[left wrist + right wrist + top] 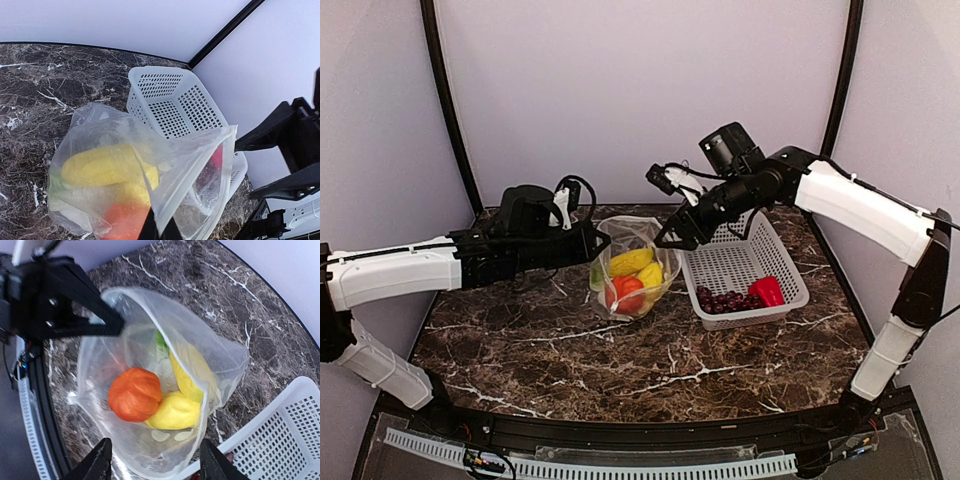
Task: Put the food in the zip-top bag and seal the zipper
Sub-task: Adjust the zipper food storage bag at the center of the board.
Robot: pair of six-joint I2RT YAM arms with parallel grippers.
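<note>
Bag [623, 232]: stands mouth-up on bench [570, 340], part-filled, rim pinched in closed left hand [593, 246]; right hand [672, 238], spread wide and empty over the mouth, lies nearer the grapes [725, 300] and pepper [767, 290] at the basket's [745, 262] near end, rightward.

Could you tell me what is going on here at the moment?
The left gripper pinches the rim of the zip-top bag, holding its mouth open. The right gripper hangs open over the mouth, holding nothing. An orange-red round toy and two yellow oblongs lie in the bag. The grapes and the red pepper are in the white basket, so packing is unfinished and the bag is not yet sealed.
</note>
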